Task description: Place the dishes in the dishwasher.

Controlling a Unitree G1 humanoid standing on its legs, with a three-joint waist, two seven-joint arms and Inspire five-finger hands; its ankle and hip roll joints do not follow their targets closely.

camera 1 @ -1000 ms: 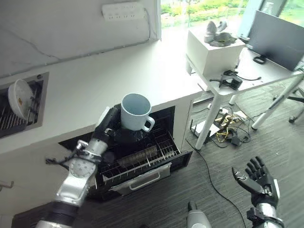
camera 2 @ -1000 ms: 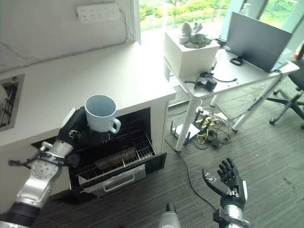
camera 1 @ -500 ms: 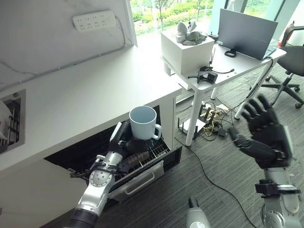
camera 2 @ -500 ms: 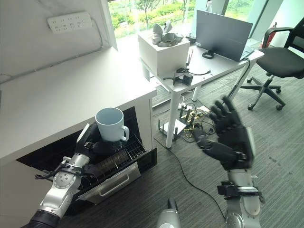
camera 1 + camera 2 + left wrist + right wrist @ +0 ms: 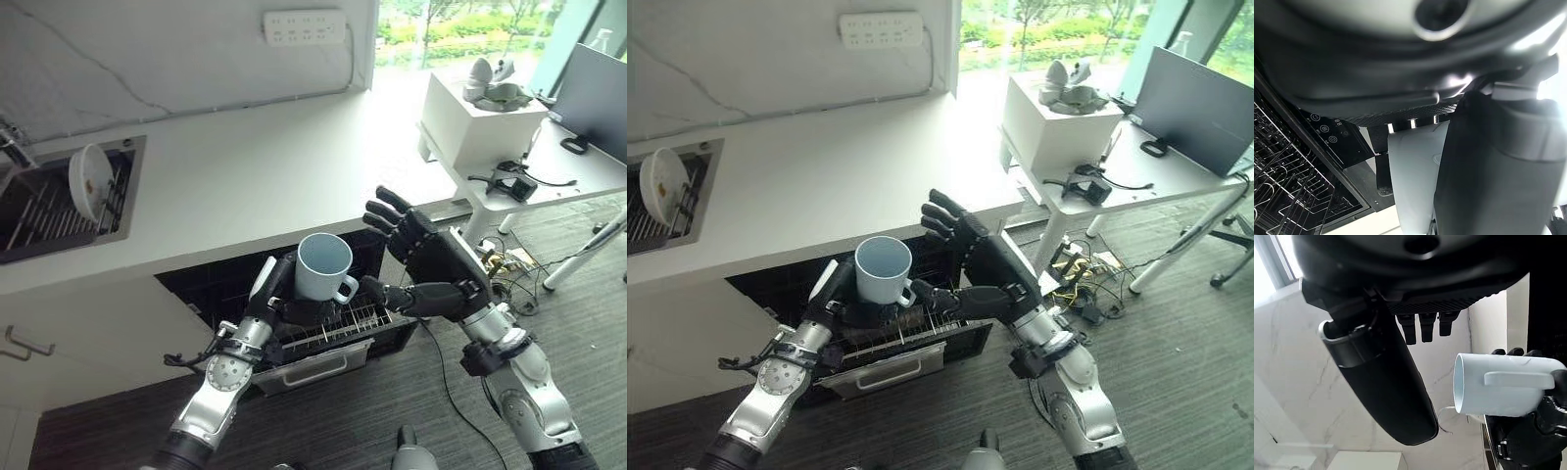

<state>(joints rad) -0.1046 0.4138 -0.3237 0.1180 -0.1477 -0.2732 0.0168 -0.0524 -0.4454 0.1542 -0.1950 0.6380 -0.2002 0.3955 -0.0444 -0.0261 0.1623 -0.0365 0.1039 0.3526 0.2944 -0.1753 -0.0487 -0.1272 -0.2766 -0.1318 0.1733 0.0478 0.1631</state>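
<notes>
- White table (image 5: 225, 176) runs along the wall, with the open dishwasher (image 5: 323, 328) below it and its wire rack (image 5: 892, 343) pulled out over grey floor.
- Left hand (image 5: 279, 304): fingers curled round the base of the pale blue mug (image 5: 325, 267), carrying it upright, mouth up, handle turned toward the right hand. Left wrist view confirms the mug wall pressed against the hand.
- Mug sits in the air above the rack's front edge, not touching the wires.
- Right hand (image 5: 431, 269): fingers spread and straight, holding nothing. Half a second ago it was lower and well off to the right, over the floor; now it has swung in beside the mug, thumb tip close to the handle. Contact not certain from either eye view.
- Right wrist view shows the mug (image 5: 1498, 389) side-on, just beyond the thumb, with a gap visible.
- Camera has also swung back left, so the sink (image 5: 59, 201) with a white plate (image 5: 82, 182) standing in its drainer shows again; that is a change of view, not of things.
- Reading: the right hand's approach suggests a handover or two-handed steadying before the mug goes down. Mug not yet placed; plate still waits in the sink.
- Risk: a knock on the handle could tip the mug out of the shallow base grip.
</notes>
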